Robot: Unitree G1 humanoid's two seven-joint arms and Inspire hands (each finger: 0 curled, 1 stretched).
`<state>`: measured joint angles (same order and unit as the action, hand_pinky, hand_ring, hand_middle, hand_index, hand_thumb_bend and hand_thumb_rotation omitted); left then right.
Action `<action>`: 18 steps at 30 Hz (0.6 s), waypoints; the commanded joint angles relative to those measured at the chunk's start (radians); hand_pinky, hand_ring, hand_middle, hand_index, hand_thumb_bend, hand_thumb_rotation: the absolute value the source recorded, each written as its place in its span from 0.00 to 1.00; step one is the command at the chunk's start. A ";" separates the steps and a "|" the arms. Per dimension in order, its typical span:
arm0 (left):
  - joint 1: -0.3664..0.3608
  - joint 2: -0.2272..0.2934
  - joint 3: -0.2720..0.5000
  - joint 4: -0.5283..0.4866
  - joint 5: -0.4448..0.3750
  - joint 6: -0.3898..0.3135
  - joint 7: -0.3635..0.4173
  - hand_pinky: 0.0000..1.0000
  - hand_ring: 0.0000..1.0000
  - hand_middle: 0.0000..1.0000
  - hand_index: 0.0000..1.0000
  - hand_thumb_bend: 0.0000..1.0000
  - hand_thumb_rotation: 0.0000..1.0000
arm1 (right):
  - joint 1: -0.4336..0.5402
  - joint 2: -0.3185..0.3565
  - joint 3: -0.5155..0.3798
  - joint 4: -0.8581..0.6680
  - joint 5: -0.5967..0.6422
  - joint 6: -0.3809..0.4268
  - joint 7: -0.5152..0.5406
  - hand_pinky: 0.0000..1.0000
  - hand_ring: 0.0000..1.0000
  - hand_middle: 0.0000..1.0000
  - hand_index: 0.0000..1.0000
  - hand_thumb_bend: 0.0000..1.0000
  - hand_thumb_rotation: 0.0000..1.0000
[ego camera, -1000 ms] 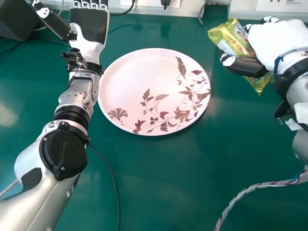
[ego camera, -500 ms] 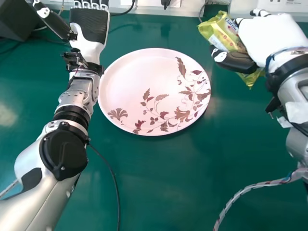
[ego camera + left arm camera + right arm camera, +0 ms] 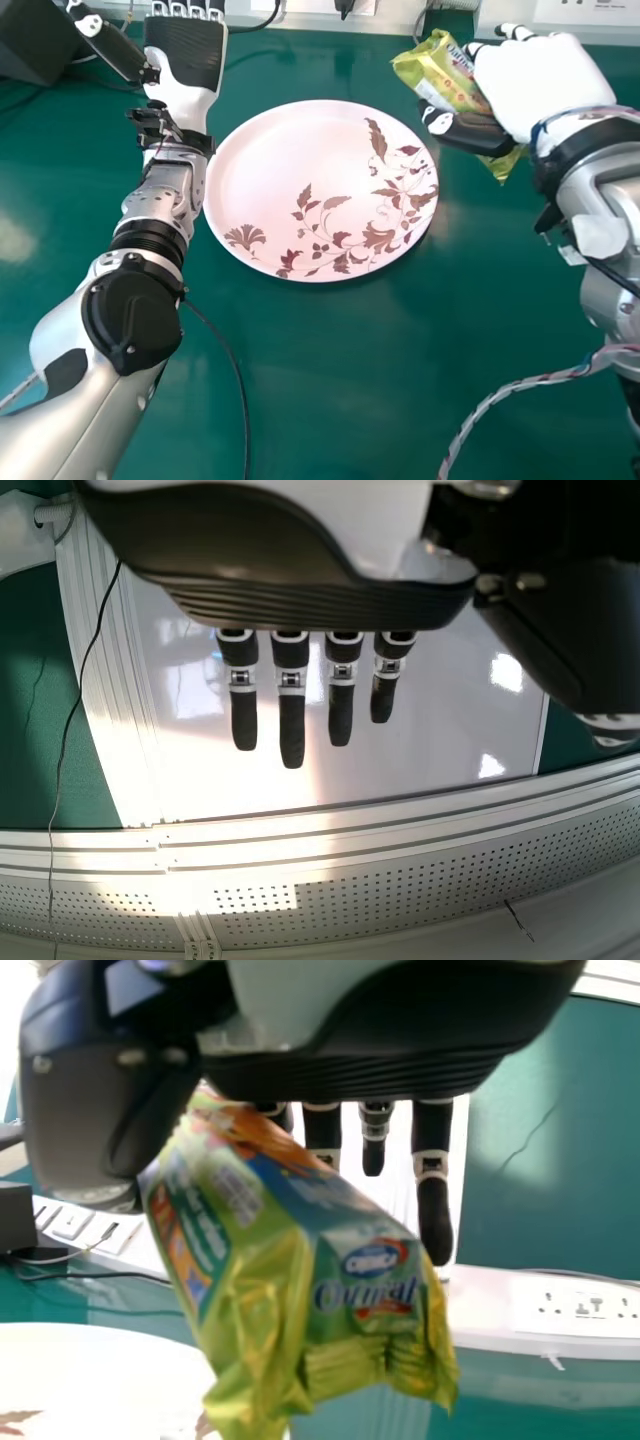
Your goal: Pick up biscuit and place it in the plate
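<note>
- Head view: My right hand (image 3: 545,85), coming in from the right over a green table (image 3: 330,390), has a yellow biscuit packet (image 3: 435,75) clamped between thumb and fingers. The packet is tilted at the far right of the round plate (image 3: 290,170), near its rim and not on it. The plate, pale pink with brown leaves and flowers along its right and near parts, lies at the middle of the table. My left hand (image 3: 185,65) is at the far left, beyond the plate's left rim, holding nothing, its thumb spread away from the fingers. A black box (image 3: 35,40) sits in the far left corner; a thin black cable (image 3: 238,375) runs over the table's near left part, and a braided cable (image 3: 500,400) crosses the near right.
- Left wrist view: My left hand (image 3: 292,715) has its fingers straight and slightly apart, with the thumb well off to one side. Behind them are a glossy white panel (image 3: 420,740) and a rail with rows of small holes (image 3: 400,905).
- Right wrist view: My right hand (image 3: 434,1200) grips the green and yellow wrapper, its crimped end pointing away from the palm. The plate shows beside the packet, and a white socket strip (image 3: 490,1325) runs behind.
</note>
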<state>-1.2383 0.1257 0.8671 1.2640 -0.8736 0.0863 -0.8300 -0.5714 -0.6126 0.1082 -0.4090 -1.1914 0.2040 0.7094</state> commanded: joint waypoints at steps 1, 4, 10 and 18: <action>-0.015 -0.004 -0.012 0.004 0.006 -0.005 -0.010 0.79 0.74 0.89 0.95 1.00 0.70 | -0.012 0.005 0.004 0.004 0.015 -0.016 -0.035 0.31 0.42 0.49 0.54 0.47 0.00; -0.015 -0.005 -0.009 0.004 0.002 0.002 -0.009 0.80 0.74 0.89 0.95 1.00 0.68 | -0.015 0.011 0.009 0.013 0.020 -0.021 -0.048 0.31 0.42 0.49 0.54 0.47 0.00; -0.015 -0.007 -0.014 0.004 0.010 -0.013 -0.016 0.82 0.75 0.89 0.96 1.00 0.68 | -0.025 0.022 0.021 0.028 0.026 -0.033 -0.067 0.31 0.42 0.49 0.54 0.47 0.00; -0.014 -0.005 -0.014 0.008 0.010 -0.012 -0.039 0.82 0.75 0.89 0.97 1.00 0.70 | -0.042 0.030 0.044 0.048 0.028 -0.050 -0.076 0.32 0.42 0.49 0.55 0.46 0.00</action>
<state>-1.2384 0.1226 0.8619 1.2641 -0.8698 0.0730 -0.8570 -0.5965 -0.5873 0.1465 -0.3613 -1.1671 0.1611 0.6452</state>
